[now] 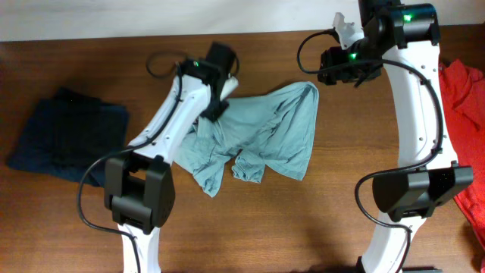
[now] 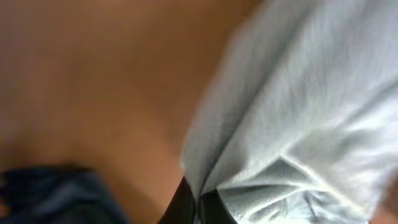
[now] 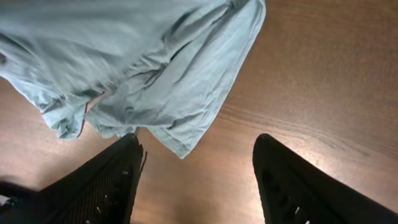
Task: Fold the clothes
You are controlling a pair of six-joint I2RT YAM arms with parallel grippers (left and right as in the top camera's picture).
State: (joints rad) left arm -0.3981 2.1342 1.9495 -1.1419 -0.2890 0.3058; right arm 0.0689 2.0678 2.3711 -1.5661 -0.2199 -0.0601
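Clothes (image 1: 265,133): one pale blue-green thing, thin and wrinkly. It lies in a messy heap in the middle of the worktop (image 1: 318,220), between my two arms. It is not folded yet.
Left pincer (image 2: 198,206): pressed together on the left edge of the clothes. A little bit of cloth is caught between its dark tips.
Right pincer (image 3: 198,180): partly open and holding nothing. It hangs near the far right corner of the clothes.
Other things: a dark navy pile (image 1: 68,140) lies at the left, well apart from my cloth. A red garment (image 1: 466,91) lies at the right edge.
Step, I think: get a hold on both sides so I can pull the cloth flat.
Slip: my left pincer holds only a small pinch. The cloth is soft, so a hard pull may tug it out.
Lopsided pull: only one side is held. If I lift now, the rest may drag and bunch up more.
Missed corner: the right corner is thin and lies flat on the wood. My right pincer may close on air or just scrape the worktop.
Too many layers: the legs lie crumpled over each other. I may grab two layers, and then the fold comes out crooked.
Blur: my left wrist view is fuzzy, so I cannot tell how deep the cloth sits in the pinch.
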